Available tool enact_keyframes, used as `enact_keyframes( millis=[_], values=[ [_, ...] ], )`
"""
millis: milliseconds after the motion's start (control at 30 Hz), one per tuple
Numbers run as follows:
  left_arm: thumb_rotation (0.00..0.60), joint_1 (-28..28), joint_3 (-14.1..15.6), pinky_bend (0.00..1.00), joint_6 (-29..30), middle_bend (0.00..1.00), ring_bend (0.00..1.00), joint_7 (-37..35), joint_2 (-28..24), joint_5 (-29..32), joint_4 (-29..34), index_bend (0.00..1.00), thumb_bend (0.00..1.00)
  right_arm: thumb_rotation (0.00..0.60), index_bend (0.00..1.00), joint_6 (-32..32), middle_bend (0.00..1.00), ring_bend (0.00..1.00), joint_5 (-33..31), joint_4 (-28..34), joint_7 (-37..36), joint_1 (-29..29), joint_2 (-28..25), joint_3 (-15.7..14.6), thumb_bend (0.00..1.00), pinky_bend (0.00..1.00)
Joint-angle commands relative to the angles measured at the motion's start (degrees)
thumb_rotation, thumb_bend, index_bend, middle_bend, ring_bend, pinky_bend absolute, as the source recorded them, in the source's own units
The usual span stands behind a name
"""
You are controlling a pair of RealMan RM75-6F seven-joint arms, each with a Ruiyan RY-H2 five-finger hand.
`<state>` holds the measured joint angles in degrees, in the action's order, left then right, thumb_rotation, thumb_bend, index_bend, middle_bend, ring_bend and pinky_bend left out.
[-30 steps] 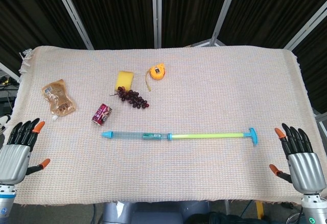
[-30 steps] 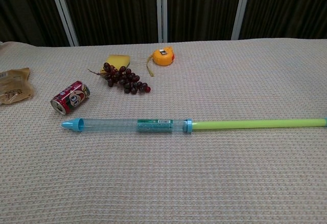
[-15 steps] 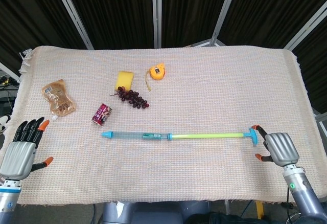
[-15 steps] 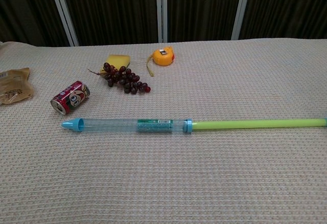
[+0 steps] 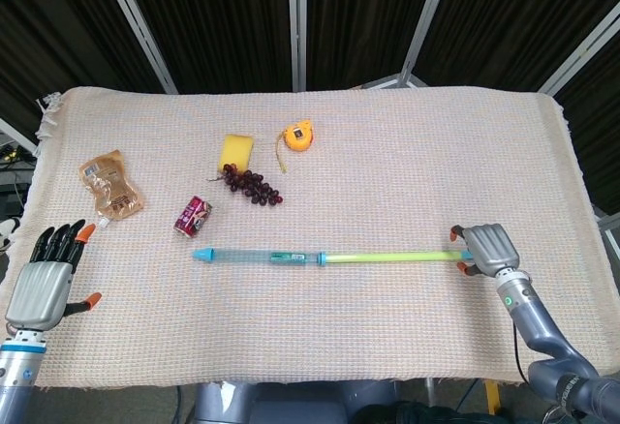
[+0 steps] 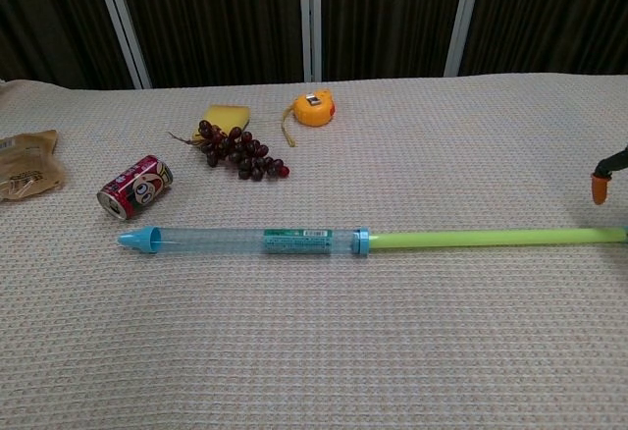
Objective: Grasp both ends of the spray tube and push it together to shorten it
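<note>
The right hand (image 5: 482, 248) covers the handle end of the tube (image 5: 329, 257), fingers curled over it; whether it truly grips is unclear. The tube lies flat on the cloth (image 5: 387, 163), long axis left-right, blue tip toward the can (image 5: 193, 216). The left hand (image 5: 46, 274) hovers near the cloth's left edge, fingers spread, empty.

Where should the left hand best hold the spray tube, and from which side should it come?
Probably the blue nozzle end of the spray tube: the left hand could come from above, since it lies flat along the table, pointing left.
</note>
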<state>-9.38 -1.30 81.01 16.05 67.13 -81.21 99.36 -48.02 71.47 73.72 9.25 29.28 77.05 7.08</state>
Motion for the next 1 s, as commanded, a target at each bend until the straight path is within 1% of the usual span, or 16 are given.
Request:
enact_keyframes(
  millis=[33, 367, 700, 800, 867, 1000],
  values=[
    [0.6, -0.05, -0.09, 0.0, -0.26, 0.0, 0.0, 0.21, 0.17, 0.3, -0.14, 0.0, 0.0, 0.6, 0.44, 0.93, 1.0, 1.0, -0.76, -0.86, 0.72, 0.81, 1.1, -0.05, 0.2, 1.0],
    [0.6, -0.05, -0.14, 0.0, -0.63, 0.0, 0.0, 0.64, 0.48, 0.58, -0.3, 0.0, 0.0, 0.6, 0.47, 1.63, 1.0, 1.0, -1.54, -3.17, 2.69, 1.7, 3.22, -1.04, 0.23, 1.0],
    [0.6, -0.06, -0.17, 0.0, -1.16, 0.0, 0.0, 0.84, 0.74, 1.03, -0.5, 0.0, 0.0, 0.6, 0.47, 1.92, 1.0, 1.0, -2.41, -5.44, 4.91, 2.19, 4.56, -1.95, 0.23, 1.0],
    [0.6, -0.08, -0.25, 0.0, -1.26, 0.0, 0.0, 0.8, 0.79, 1.18, -0.53, 0.0, 0.0, 0.6, 0.49, 2.06, 1.0, 1.0, -2.64, -5.86, 5.35, 2.34, 4.82, -2.11, 0.26, 1.0],
    [0.6, -0.08, -0.23, 0.0, -1.32, 0.0, 0.0, 0.8, 0.83, 1.16, -0.58, 0.0, 0.0, 0.6, 0.52, 2.05, 1.0, 1.0, -2.97, -6.23, 5.71, 2.4, 5.06, -2.14, 0.29, 1.0],
    [0.6, -0.24, -0.19, 0.0, -1.75, 0.0, 0.0, 0.92, 1.0, 1.21, -0.69, 0.0, 0.0, 0.6, 0.63, 1.6, 1.0, 1.0, -3.46, -6.36, 6.48, 2.32, 5.3, -2.26, 0.35, 1.0]
  ],
)
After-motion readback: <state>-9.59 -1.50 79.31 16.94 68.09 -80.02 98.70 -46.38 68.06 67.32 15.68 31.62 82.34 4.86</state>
